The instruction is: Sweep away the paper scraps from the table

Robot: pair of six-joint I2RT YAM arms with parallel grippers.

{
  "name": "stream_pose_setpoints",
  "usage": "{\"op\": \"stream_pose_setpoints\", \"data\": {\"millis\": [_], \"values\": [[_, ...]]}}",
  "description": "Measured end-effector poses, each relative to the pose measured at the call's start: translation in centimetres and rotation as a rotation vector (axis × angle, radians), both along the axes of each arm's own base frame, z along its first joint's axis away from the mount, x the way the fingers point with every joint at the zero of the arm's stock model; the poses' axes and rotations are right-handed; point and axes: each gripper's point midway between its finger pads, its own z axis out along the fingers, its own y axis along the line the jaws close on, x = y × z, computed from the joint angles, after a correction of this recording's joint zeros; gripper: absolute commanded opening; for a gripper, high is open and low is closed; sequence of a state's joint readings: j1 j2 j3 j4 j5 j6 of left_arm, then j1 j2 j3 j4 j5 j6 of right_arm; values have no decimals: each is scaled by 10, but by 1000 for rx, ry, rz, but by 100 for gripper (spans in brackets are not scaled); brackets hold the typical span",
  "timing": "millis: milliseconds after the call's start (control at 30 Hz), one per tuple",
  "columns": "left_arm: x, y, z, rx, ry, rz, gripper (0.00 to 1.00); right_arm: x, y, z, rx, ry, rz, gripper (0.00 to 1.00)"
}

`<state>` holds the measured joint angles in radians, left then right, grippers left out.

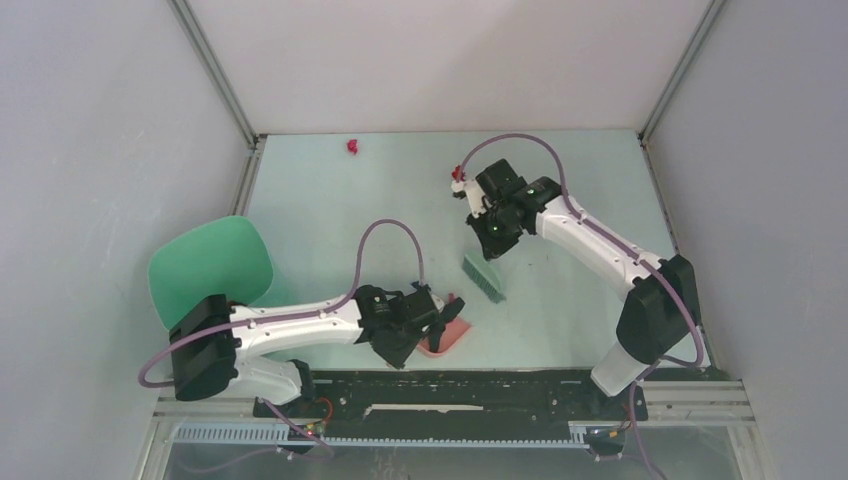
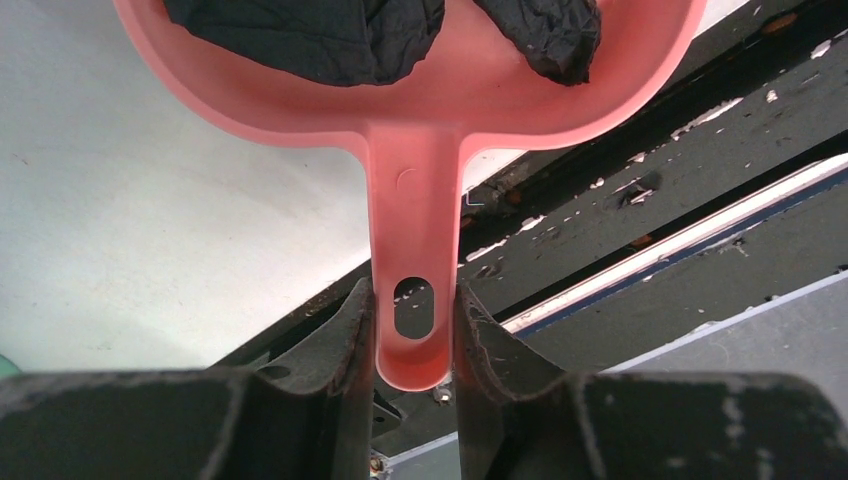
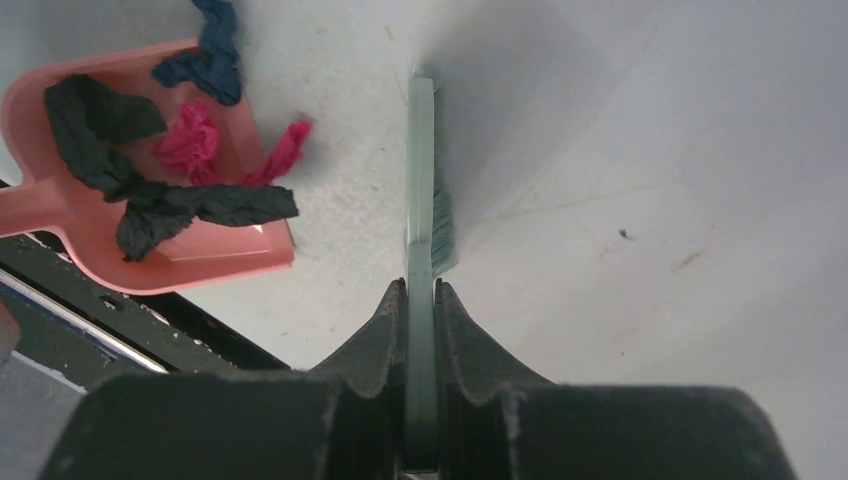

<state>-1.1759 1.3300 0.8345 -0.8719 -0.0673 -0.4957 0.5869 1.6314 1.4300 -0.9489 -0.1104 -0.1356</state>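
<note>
My left gripper (image 2: 413,290) is shut on the handle of a pink dustpan (image 2: 420,190) that lies at the table's (image 1: 330,220) near edge. In the pan lie black paper scraps (image 3: 150,205) and a magenta one (image 3: 190,145). A dark blue scrap (image 3: 210,60) and a red scrap (image 3: 285,150) sit at the pan's open lip. My right gripper (image 3: 421,285) is shut on a green brush (image 3: 422,190), its bristles on the table just right of the pan. One red scrap (image 1: 352,146) lies alone near the back edge. Another small red bit (image 1: 458,178) shows beside the right wrist.
A darker green round bin (image 1: 210,268) stands off the table's left edge, beside the left arm's base. A black rail (image 1: 480,385) runs along the near edge, right in front of the dustpan. Metal posts (image 1: 215,70) and grey walls close in the back and sides.
</note>
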Motion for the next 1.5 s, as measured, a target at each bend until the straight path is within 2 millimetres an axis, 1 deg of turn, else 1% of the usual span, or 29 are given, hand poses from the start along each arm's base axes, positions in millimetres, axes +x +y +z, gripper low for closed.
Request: {"op": "stream_pose_setpoints", "data": {"millis": [33, 67, 100, 133, 300, 467, 667, 767, 933, 1000, 1133, 1233, 1300, 1433, 1500], "values": [[-1, 0, 0, -2, 3, 7, 19, 0, 5, 0, 5, -9, 13, 0], [-2, -1, 0, -6, 9, 19, 12, -3, 12, 0, 10, -15, 31, 0], [-3, -2, 0, -11, 15, 32, 2, -4, 16, 0, 11, -17, 42, 0], [-4, -3, 1, -20, 19, 47, 0, -6, 20, 0, 13, -19, 55, 0], [-10, -6, 5, -85, 39, 129, 0, -7, 31, -1, 16, -24, 81, 0], [-19, -3, 3, -101, 76, 190, 0, 2, 46, -2, 25, -44, 107, 0], [-22, -2, 6, -109, 91, 225, 0, 9, 79, -3, 34, -65, 181, 0], [-22, 2, 6, -96, 86, 236, 0, 4, 90, -4, 39, -66, 225, 0], [-19, 7, 0, -66, 67, 242, 0, -16, 104, -4, 70, -33, 316, 0], [-16, 7, -4, -52, 55, 245, 0, -22, 106, -3, 84, -24, 342, 0], [-10, 5, -9, -40, 33, 238, 0, -39, 102, 1, 113, 9, 380, 0], [-7, 4, -11, -35, 15, 229, 0, -53, 100, 6, 145, 42, 405, 0], [-4, 4, -11, -34, -3, 216, 0, -58, 99, 10, 161, 56, 414, 0], [-1, 1, -11, -41, -36, 186, 0, -52, 94, 10, 161, 51, 391, 0], [-1, -2, -11, -47, -50, 168, 0, -43, 88, 10, 153, 42, 362, 0]]}}
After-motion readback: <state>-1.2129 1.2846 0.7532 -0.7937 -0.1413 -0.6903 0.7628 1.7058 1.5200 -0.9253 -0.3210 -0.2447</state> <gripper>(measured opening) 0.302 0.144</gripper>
